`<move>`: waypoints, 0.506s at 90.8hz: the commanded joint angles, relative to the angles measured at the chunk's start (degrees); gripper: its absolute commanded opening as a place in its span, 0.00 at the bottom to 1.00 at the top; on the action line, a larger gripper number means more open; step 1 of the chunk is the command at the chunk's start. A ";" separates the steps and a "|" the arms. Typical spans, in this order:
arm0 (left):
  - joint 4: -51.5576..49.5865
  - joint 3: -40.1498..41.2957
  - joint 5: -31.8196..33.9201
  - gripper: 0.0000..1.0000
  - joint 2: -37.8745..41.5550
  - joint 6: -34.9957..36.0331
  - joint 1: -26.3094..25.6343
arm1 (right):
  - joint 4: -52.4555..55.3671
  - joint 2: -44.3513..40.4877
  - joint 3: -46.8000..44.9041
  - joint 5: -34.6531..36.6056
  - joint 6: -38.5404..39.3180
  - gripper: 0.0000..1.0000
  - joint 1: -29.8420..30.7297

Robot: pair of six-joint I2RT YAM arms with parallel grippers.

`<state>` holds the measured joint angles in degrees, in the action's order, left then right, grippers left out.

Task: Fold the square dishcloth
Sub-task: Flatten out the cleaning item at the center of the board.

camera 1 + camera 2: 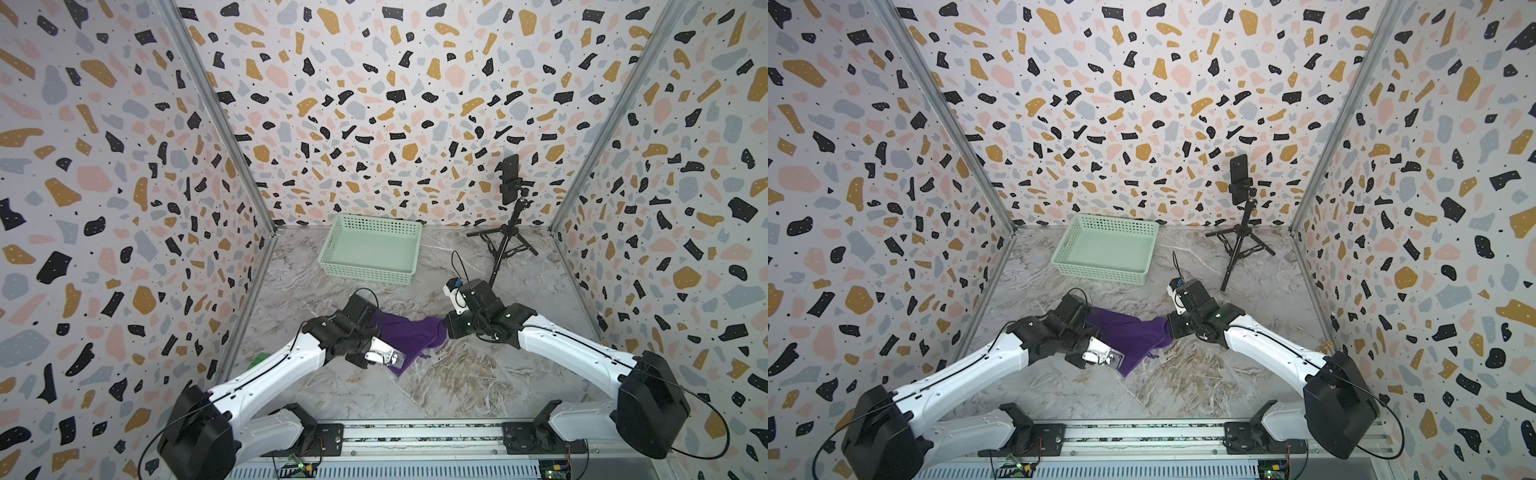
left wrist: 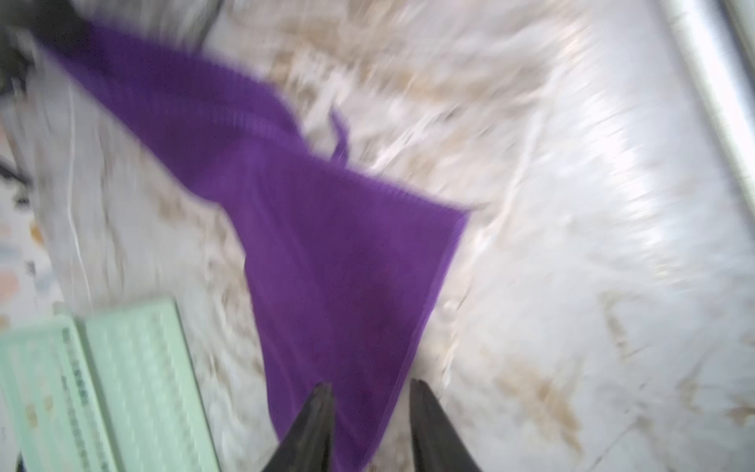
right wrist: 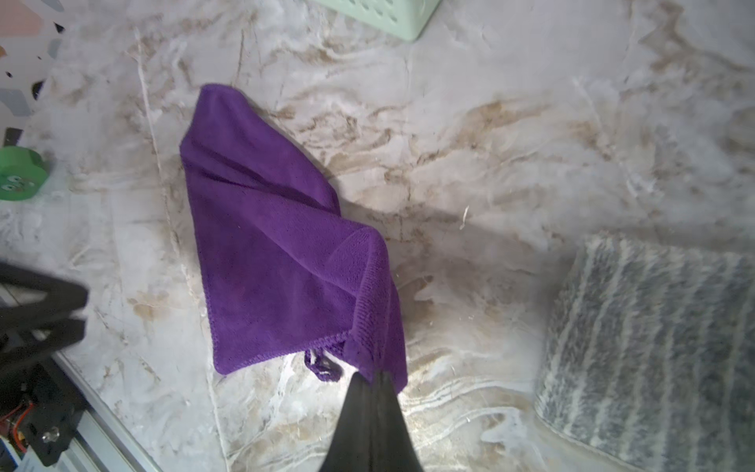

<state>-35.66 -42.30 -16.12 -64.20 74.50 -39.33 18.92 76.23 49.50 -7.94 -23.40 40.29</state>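
Observation:
The purple dishcloth point(image 1: 405, 336) point(image 1: 1133, 336) lies rumpled on the marble table between my two arms. It is stretched into a long, partly doubled shape point(image 3: 278, 253). My right gripper point(image 3: 374, 378) point(image 1: 446, 328) is shut on one corner, next to the cloth's small hanging loop point(image 3: 325, 370). At the opposite end, my left gripper point(image 2: 369, 386) is open. Its two dark fingers stand apart over the narrow tip of the cloth point(image 2: 327, 253). That view is blurred. In both top views the left wrist hides its fingertips.
A mint green basket point(image 1: 370, 253) point(image 1: 1106, 249) point(image 2: 102, 388) stands behind the cloth. A phone on a black tripod point(image 1: 509, 232) is at the back right. A small green object point(image 3: 20, 173) point(image 1: 259, 360) lies by the left wall. A grey striped fuzzy thing point(image 3: 653, 347) sits close to my right gripper.

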 commanded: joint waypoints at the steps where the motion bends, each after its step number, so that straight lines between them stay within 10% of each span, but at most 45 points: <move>1: 2.49 3.98 -7.86 0.43 -1.60 -6.79 -3.27 | -1.66 -1.80 -1.37 -0.06 -0.64 0.00 0.00; 46: 10.73 -2.30 -0.43 0.57 -22.36 -10.25 -7.16 | -3.28 -4.20 -6.27 0.91 -1.02 0.00 -0.01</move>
<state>-25.65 -41.54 -17.76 -85.23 65.21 -45.69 16.62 73.82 43.64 -7.70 -24.10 40.29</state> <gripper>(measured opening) 0.568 0.040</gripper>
